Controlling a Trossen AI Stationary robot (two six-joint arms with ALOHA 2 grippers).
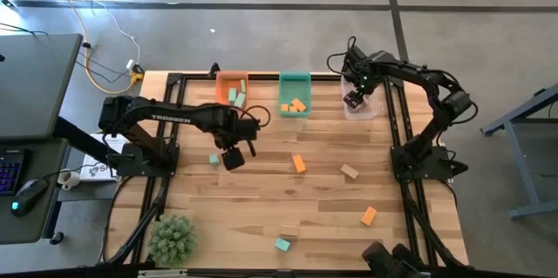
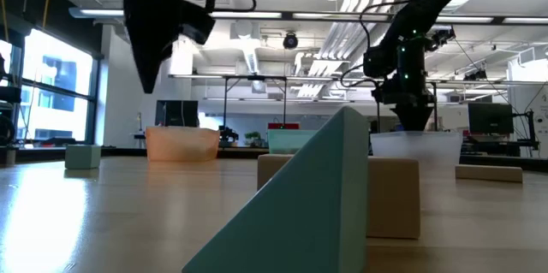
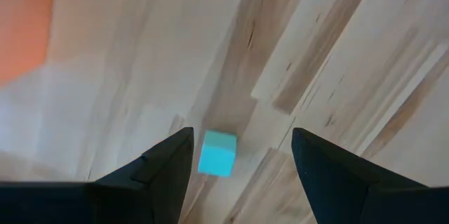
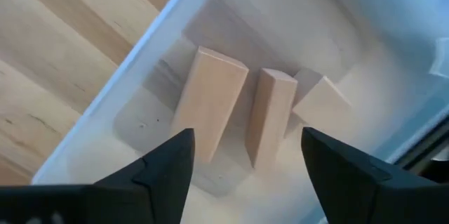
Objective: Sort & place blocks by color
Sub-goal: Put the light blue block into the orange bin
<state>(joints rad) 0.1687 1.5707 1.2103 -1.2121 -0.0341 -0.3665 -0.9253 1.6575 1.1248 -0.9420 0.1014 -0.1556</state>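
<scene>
My left gripper (image 1: pixel 233 158) (image 3: pixel 242 136) points down, open, above the table. A small teal cube (image 3: pixel 217 152) (image 1: pixel 214 159) lies on the wood below it, near one finger, untouched. My right gripper (image 1: pixel 353 99) (image 4: pixel 245 136) hangs open over the clear bin (image 4: pixel 133 87) at the far right. Three plain wood blocks (image 4: pixel 210 101) (image 4: pixel 270 115) (image 4: pixel 321 101) lie on that bin's floor under the fingers. Loose on the table are orange blocks (image 1: pixel 299 164) (image 1: pixel 369 217), a wood block (image 1: pixel 350 172) and a teal block (image 1: pixel 282 244).
At the far edge, the orange bin (image 1: pixel 232 91) has teal blocks in it and the teal bin (image 1: pixel 294 95) has orange ones. A fuzzy green plant (image 1: pixel 172 239) stands at the near left corner. In the low view, a teal wedge (image 2: pixel 308 204) and a wood block (image 2: pixel 390 196) lie close to the near edge.
</scene>
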